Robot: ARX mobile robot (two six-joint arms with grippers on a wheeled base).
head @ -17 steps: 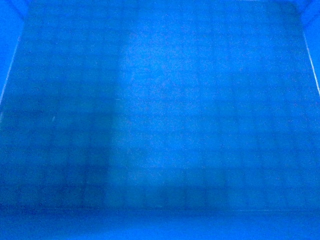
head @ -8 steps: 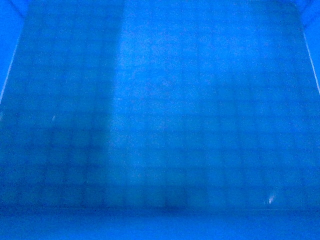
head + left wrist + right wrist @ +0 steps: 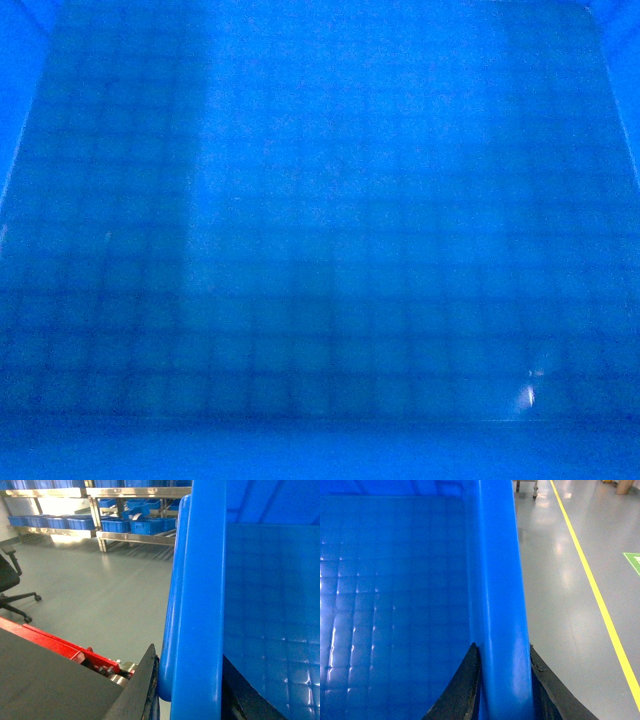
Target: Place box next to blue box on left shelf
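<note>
The box's grid-patterned floor (image 3: 320,240) fills the whole head view, so neither gripper shows there. In the left wrist view my left gripper (image 3: 192,680) is shut on the box's left rim (image 3: 200,580), one black finger (image 3: 147,680) outside it. In the right wrist view my right gripper (image 3: 502,650) is shut on the box's right rim (image 3: 497,580), black fingers on both sides of the wall. The box is held above the grey floor. Far off, metal shelves (image 3: 135,536) carry several blue boxes (image 3: 145,526); which one the task means I cannot tell.
A black office chair (image 3: 10,580) stands at the left over grey floor. A red and black structure (image 3: 50,645) lies low beside my left gripper. On the right, a yellow floor line (image 3: 590,580) and a green marking (image 3: 632,560) run along open floor.
The lighter patch on the box's floor has spread toward the left, and a small glint has appeared at the lower right. The box keeps its place in the head view.
</note>
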